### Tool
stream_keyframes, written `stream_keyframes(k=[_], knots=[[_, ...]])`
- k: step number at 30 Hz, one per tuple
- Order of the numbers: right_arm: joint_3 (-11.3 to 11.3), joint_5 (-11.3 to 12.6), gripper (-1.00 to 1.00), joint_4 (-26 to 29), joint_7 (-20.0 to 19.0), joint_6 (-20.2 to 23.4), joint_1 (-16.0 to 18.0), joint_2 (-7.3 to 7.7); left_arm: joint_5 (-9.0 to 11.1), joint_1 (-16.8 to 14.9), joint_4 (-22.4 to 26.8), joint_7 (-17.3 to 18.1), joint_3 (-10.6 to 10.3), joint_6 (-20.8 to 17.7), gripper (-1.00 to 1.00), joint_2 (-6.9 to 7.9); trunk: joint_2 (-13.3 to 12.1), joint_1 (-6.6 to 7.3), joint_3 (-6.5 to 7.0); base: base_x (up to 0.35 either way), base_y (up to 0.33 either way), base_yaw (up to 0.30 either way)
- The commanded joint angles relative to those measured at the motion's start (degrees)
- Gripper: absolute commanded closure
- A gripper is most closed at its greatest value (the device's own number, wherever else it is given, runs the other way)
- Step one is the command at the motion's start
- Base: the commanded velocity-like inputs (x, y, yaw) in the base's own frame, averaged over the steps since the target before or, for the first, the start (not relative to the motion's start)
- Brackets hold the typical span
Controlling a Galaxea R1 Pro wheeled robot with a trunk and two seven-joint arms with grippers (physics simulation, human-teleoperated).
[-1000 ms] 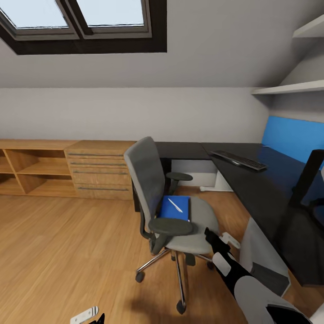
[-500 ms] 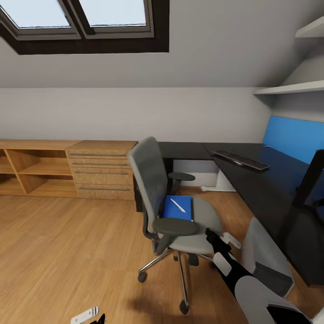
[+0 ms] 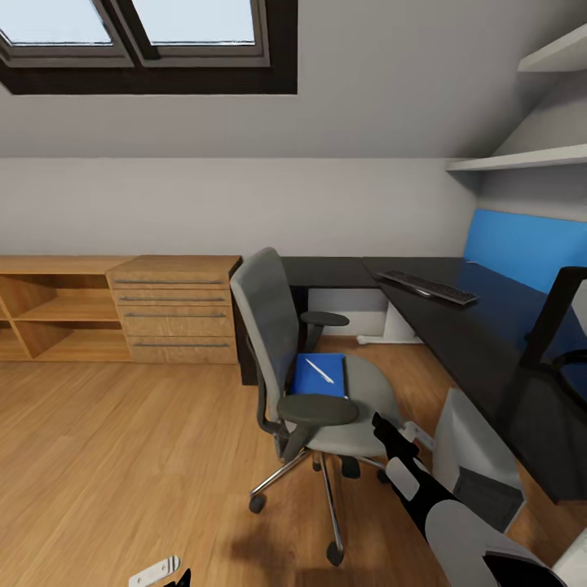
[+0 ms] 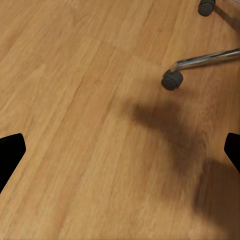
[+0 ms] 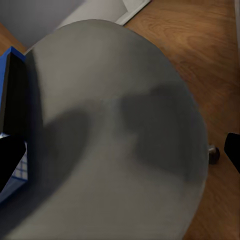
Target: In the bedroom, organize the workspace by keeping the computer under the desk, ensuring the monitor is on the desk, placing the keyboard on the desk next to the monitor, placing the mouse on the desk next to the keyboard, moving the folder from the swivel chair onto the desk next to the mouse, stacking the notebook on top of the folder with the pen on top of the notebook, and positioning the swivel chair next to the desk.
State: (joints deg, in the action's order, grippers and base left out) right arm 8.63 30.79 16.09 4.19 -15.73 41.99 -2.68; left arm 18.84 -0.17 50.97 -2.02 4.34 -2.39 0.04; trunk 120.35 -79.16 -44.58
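The folder (image 3: 319,376) lies flat on the seat of the swivel chair (image 3: 306,359), bright blue, with the pen (image 3: 319,372) resting slantwise on top of it. I cannot make out a notebook between them from the head view. The chair stands on the wooden floor (image 3: 122,456) just off the inner corner of the desk (image 3: 473,342), its backrest turned toward the wooden cabinets (image 3: 175,308) along the wall.

On the desk I see the keyboard (image 3: 426,287) lying near the corner, well apart from the monitor (image 3: 558,326), which stands further along by the blue back panel (image 3: 522,249) at the right edge of my view. The computer (image 3: 477,456) sits on the floor under the desk edge, beside the chair's wheeled base.

My right arm (image 3: 424,489) reaches forward toward the chair seat. In the right wrist view the right hand (image 5: 120,155) is over the grey seat cushion, its two dark fingertips (image 5: 9,159) far apart at the frame's edges, so it is spread wide and holding nothing; the folder's blue edge (image 5: 11,90) shows next to one fingertip.

In the left wrist view the left hand (image 4: 120,152) hangs over bare floor, fingers likewise spread wide and holding nothing, with a chair caster (image 4: 171,80) and a chrome leg (image 4: 207,59) near it.
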Motion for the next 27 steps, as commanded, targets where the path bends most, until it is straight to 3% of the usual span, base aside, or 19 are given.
stream_keyframes(k=[1, 14, 19, 27], knots=[[0.0, 0.4, -1.00, 0.0, 0.1, -0.2, 0.0, -0.03, 0.6, 0.0, 0.1, -0.2, 0.0, -0.3, -1.00, 0.02, 0.0, 0.01, -0.06, 0.000, 0.005, -0.022], [0.1, 0.4, -1.00, 0.1, -0.1, -0.2, 0.0, 0.10, 0.6, 0.0, 0.0, -0.2, 0.0, -0.3, -1.00, -0.04, 0.0, 0.01, -0.07, 0.000, 0.001, -0.004], [0.2, 0.5, -1.00, -0.1, -0.2, -0.2, 0.0, 1.13, 0.6, 0.0, 0.0, -0.2, 0.0, -0.2, -1.00, -0.04, 0.0, 0.01, -0.07, 0.030, 0.000, 0.000], [0.5, 3.5, -1.00, -0.2, 0.0, 0.2, 0.0, 2.16, 0.6, 0.0, 0.0, -0.2, 0.0, -0.2, -1.00, -0.04, 0.0, 0.01, -0.07, 0.229, 0.000, 0.000]])
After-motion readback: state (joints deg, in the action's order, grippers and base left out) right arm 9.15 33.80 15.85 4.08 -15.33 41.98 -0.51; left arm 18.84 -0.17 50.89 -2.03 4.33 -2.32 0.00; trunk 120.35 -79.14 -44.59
